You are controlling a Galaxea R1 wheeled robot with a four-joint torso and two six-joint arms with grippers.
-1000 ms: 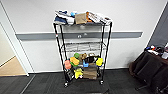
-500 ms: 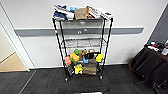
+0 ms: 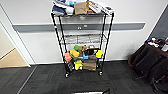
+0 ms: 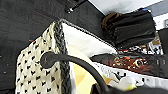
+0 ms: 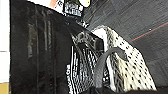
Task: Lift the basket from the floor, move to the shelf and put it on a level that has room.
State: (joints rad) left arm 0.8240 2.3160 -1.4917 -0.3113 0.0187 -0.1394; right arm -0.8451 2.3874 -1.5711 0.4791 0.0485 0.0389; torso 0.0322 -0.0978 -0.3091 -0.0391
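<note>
Above carpet, cream basket (image 4: 37,75), black specks, braided rim

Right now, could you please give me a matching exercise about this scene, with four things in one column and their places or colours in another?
Things:
1. shelf
2. floor
3. second-highest tier
4. basket

Descriptions:
A. dark grey carpet tiles
B. cream fabric with small dark marks
C. black wire rack against the white wall
D. bare wire grid, room left

Pairs: 1-C, 2-A, 3-D, 4-B
</note>
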